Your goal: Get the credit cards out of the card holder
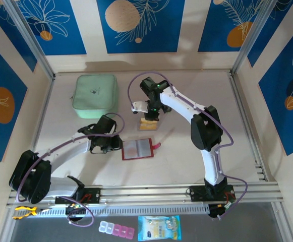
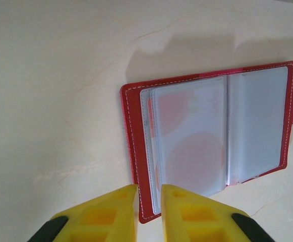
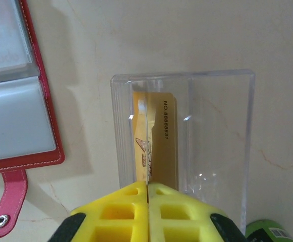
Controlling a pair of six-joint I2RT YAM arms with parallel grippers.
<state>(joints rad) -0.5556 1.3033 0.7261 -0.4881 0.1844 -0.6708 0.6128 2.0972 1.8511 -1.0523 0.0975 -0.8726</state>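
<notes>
Left gripper (image 1: 107,144) is resting at the left edge of the open card holder (image 1: 137,149), a flat dark-red rectangle lying mid-way across the pale table (image 1: 176,166); right gripper (image 1: 151,115) is hanging over a clear tray (image 1: 149,127) just beyond it; a soft mint-green pouch (image 1: 95,96) is lying well apart, blue-patterned walls standing round. From the left wrist, yellow fingers (image 2: 106,217) are standing nearly closed, the stitched holder edge lying in their slit; whether they are pinching it I cannot tell; glossy clear sleeves (image 2: 196,141) are lying open, bare tabletop spreading leftward. From the right wrist, fingers (image 3: 116,212) are pressing together at the near end of a tan-yellow credit card (image 3: 161,141) standing in the tray compartment nearer the holder; bare table is lying between tray and holder.
</notes>
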